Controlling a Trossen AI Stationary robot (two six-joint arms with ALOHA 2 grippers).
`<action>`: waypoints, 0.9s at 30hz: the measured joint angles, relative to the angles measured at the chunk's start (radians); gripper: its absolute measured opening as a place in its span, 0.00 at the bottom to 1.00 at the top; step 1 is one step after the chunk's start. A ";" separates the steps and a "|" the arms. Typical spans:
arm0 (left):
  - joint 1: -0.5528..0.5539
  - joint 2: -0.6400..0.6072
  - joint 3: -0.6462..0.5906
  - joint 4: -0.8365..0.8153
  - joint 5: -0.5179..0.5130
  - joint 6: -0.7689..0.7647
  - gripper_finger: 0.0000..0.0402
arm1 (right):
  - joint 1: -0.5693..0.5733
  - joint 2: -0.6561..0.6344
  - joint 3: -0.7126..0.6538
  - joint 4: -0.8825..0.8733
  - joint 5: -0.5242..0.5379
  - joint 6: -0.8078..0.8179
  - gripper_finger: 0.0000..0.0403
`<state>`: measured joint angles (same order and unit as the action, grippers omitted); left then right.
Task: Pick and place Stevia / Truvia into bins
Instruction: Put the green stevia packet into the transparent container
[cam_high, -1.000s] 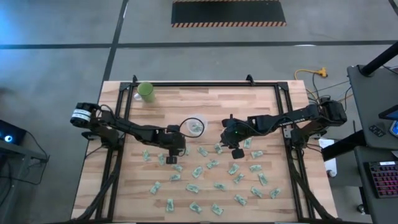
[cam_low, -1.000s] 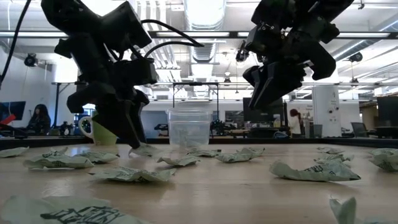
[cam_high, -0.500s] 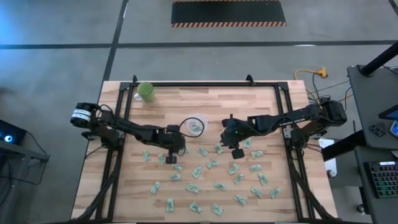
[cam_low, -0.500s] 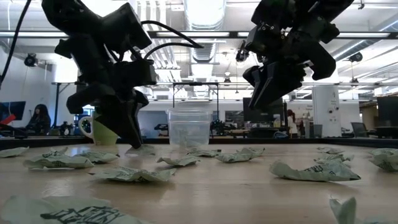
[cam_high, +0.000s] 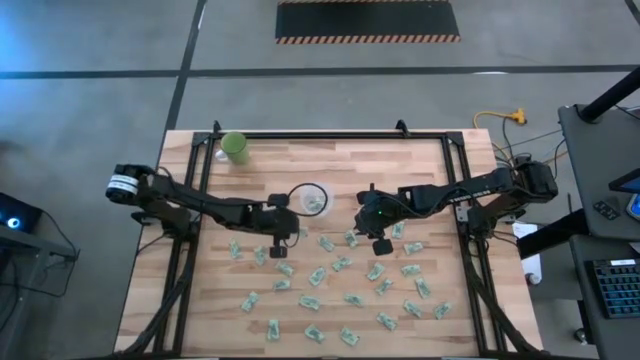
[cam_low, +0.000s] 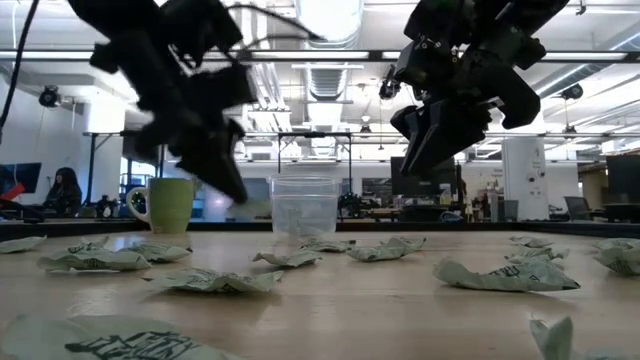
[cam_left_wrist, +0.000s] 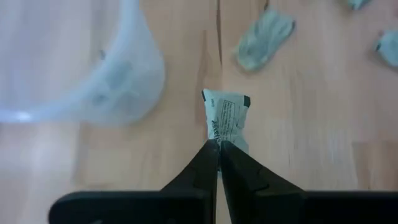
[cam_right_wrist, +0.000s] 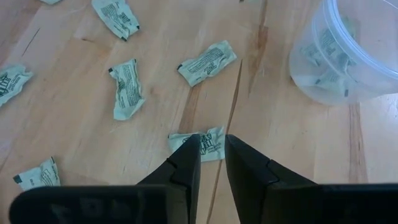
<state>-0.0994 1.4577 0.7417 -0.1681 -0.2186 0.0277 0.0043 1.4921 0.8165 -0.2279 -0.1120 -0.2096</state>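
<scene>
Now the left gripper, clamped on a packet, hangs just at seven o'clock of the clear cup; best carry it squarely over the rim before letting go, while the right gripper hovers slightly apart.

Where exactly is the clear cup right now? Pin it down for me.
In the high view the clear cup stands near the table's middle, toward the far edge, between the left gripper and the right gripper, with packets scattered on its near side.

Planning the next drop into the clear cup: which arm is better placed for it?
Left. The left gripper already pinches a packet beside the clear cup; the right gripper hovers empty, jaws slightly apart, above the table.
</scene>
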 joint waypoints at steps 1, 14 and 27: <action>0.000 -0.017 0.006 0.001 -0.002 0.011 0.00 | 0.000 0.000 0.000 0.000 0.000 -0.001 0.16; 0.073 -0.019 0.007 0.285 -0.201 0.215 0.00 | -0.001 0.001 -0.006 0.000 0.007 -0.010 0.15; 0.124 0.054 0.043 0.291 -0.209 0.247 0.09 | -0.001 0.001 -0.012 0.015 0.007 0.014 0.14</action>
<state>0.0246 1.5116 0.7848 0.1226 -0.4276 0.2747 0.0036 1.4933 0.8041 -0.2132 -0.1048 -0.1961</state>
